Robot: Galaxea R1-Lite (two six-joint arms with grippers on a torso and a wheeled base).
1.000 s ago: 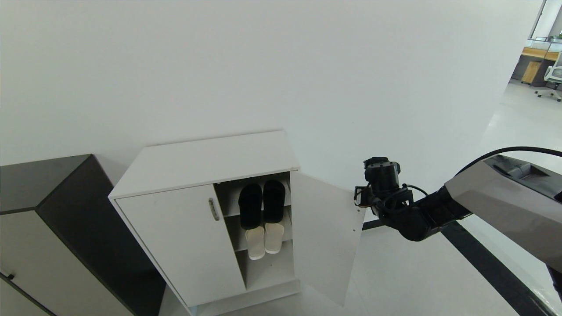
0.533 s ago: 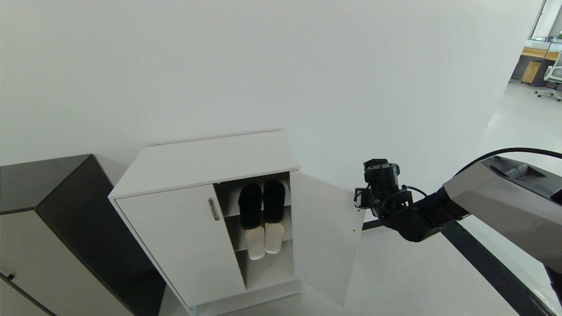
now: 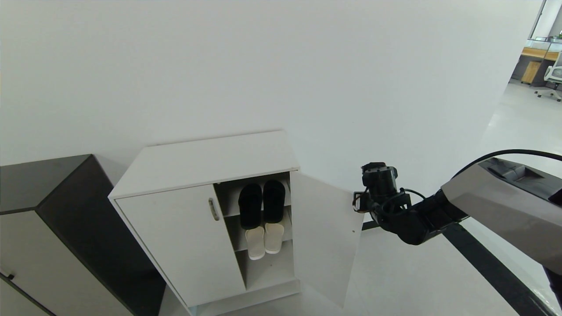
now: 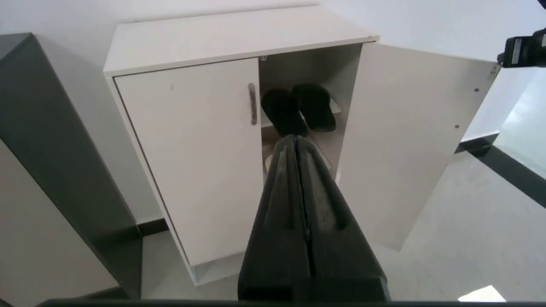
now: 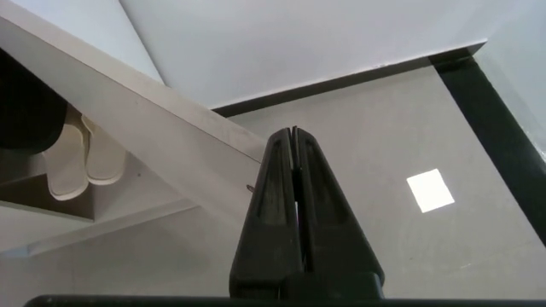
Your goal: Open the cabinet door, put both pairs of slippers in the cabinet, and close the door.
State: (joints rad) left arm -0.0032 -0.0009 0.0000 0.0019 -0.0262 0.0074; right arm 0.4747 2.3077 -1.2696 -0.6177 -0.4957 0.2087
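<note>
Right jaws — closed — just beside cabinet door (image 3: pixel 327 237).

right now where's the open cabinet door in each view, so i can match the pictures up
Head view: the open door stands just right of the black slippers.
Left wrist view: the open door is beside those black slippers, inner face showing.
Right wrist view: the open door is close up, nearly edge-on, white slippers behind it.
Shared landmark: the black floor stripe.
</note>
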